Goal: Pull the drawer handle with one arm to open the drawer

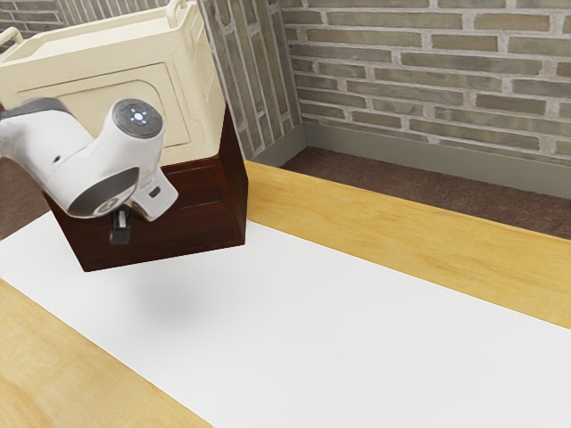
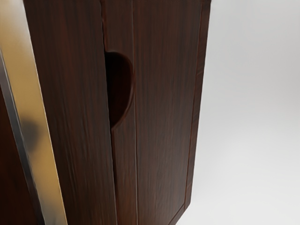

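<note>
My gripper (image 1: pixel 120 235) hangs before the lower front of a dark reddish-brown wooden cabinet (image 1: pixel 210 227), above the white sheet; whether it touches the wood I cannot tell. In the wrist view the cabinet front (image 2: pixel 164 108) has thin seams and a half-round recessed handle (image 2: pixel 123 89) cut into the edge of one panel. The recess is dark inside, with nothing in it. No gap from a pulled-out drawer shows along that front. The arm covers part of the front in the exterior view.
A cream crate (image 1: pixel 192 94) with raised handles rests on the cabinet, behind the arm. White sheet (image 1: pixel 357 330) and yellow wooden table (image 1: pixel 375 218) extend toward the exterior view's right. Brick walls (image 1: pixel 428 85) stand behind.
</note>
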Motion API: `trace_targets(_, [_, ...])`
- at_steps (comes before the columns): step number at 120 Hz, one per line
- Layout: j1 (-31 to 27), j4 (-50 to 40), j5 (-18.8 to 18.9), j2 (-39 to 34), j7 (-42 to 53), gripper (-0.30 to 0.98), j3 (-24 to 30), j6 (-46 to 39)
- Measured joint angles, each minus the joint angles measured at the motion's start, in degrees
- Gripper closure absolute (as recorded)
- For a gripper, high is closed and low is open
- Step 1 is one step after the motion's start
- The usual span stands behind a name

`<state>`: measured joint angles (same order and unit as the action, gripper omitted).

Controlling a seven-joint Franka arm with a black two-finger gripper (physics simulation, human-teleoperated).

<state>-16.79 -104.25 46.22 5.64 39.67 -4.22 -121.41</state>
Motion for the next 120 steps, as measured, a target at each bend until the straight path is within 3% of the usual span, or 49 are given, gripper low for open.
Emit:
trace_targets(56, [1.8,-1.2,-2.9,0.3,-0.1,0.05,-0.2,-1.5])
trace_targets(120, [4.6,-10.3,-7.2,-8.1,-0.2,-0.01,0.0,-1.9])
